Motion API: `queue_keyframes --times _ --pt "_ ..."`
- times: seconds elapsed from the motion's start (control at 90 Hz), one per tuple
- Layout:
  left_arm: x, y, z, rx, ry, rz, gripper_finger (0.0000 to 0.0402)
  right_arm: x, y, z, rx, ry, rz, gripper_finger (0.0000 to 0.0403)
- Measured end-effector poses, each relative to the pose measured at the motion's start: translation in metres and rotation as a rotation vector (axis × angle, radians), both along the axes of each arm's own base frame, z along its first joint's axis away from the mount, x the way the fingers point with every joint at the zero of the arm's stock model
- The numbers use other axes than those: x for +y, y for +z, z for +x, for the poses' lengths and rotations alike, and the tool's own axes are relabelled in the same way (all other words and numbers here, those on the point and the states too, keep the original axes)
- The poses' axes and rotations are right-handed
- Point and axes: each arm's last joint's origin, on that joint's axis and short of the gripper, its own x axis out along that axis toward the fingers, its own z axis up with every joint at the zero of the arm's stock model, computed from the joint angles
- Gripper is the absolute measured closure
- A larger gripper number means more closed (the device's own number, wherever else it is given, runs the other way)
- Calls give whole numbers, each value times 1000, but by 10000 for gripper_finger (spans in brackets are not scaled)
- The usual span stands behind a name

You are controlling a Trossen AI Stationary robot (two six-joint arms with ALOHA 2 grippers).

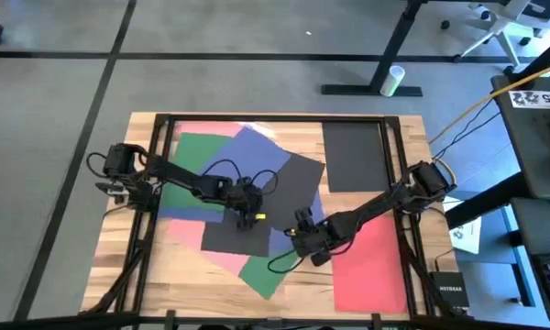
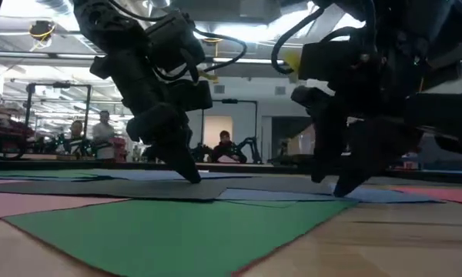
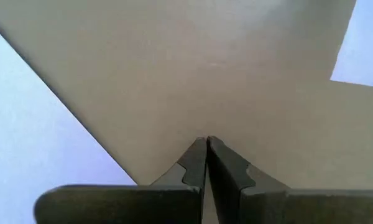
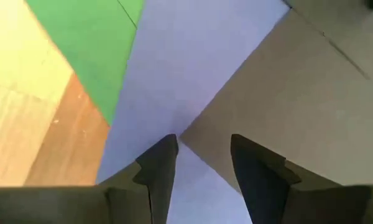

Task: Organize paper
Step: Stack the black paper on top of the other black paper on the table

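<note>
- Where the construction-paper sheets [image 1: 257,188] overlap in a loose pile at the table's [image 1: 385,298] centre, the left gripper [image 1: 247,218] presses its tips on the top black sheet [image 1: 284,197], jaws together, gripping nothing.
- Right gripper [image 1: 298,240]: jaws apart, tips at that sheet's corner over a blue sheet [image 4: 199,56].
- 1 black sheet [image 1: 353,156] and 1 red sheet [image 1: 371,261] lie apart from the pile.

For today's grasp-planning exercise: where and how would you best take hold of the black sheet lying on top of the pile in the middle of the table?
Probably at the corner of the black sheet nearest the right gripper, coming in low from that side. The sheet lies flat, so only an edge offers purchase, and there the corner rests over the blue sheet. The left gripper, shut, presses on the black sheet.
</note>
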Motion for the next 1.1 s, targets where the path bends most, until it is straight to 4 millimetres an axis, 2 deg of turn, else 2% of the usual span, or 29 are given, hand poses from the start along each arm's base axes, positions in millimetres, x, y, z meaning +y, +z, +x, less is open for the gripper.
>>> queue_keyframes --times 0.311,0.722,1.1 --pt "0 0 0 1 0 0 402 -8 -2 6 -50 -51 -83 256" --pt "-1 0 0 2 -10 -14 402 -6 -2 7 -51 -41 -36 256" --pt "-12 -3 -7 74 -25 -22 402 -7 -1 8 -68 -53 -46 256"
